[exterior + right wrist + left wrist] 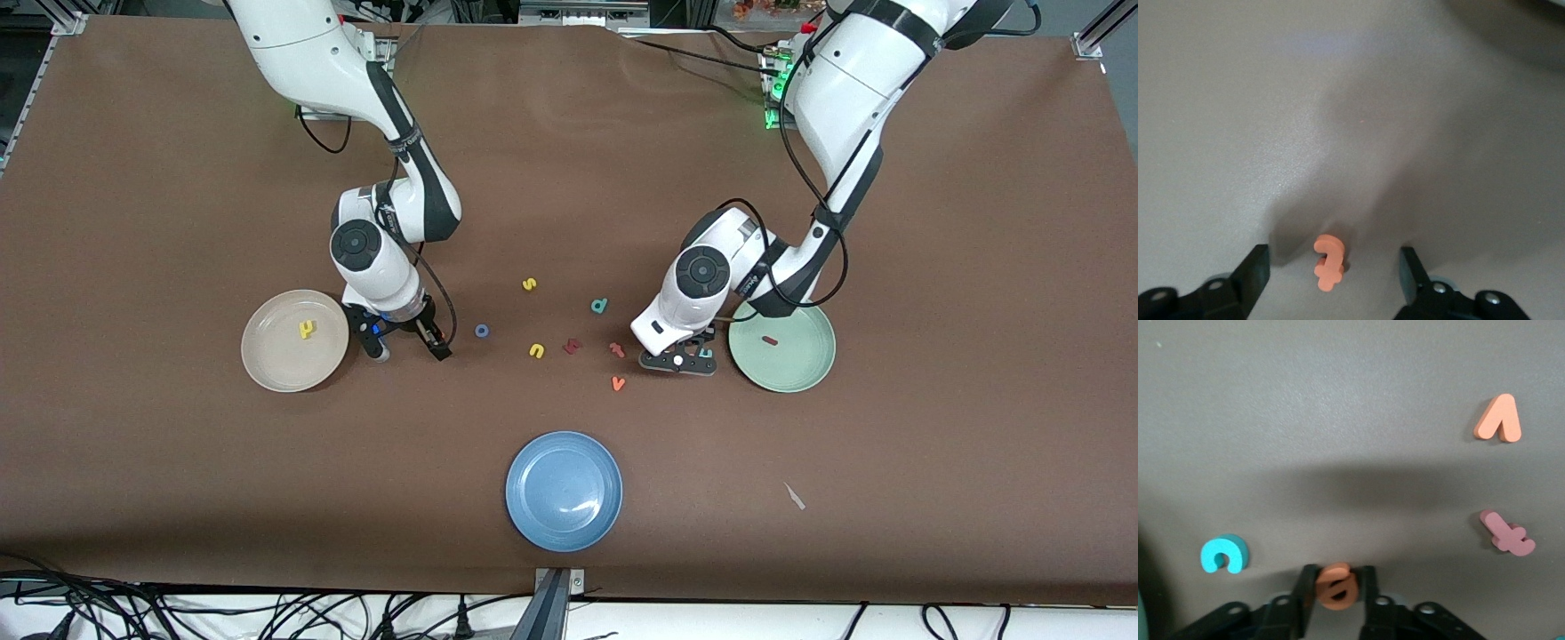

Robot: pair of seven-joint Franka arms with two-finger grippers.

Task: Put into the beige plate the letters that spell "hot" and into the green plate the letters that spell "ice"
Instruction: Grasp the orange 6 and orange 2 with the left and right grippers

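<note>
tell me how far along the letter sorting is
Done: yellow h lies in the beige plate, dark red i in the green plate. In hand: left claw pinches the orange e; right claw stands open around the orange t. Left: blue o, teal c, yellow s, yellow u, teal d, two red t's and orange v, all on the table.
</note>
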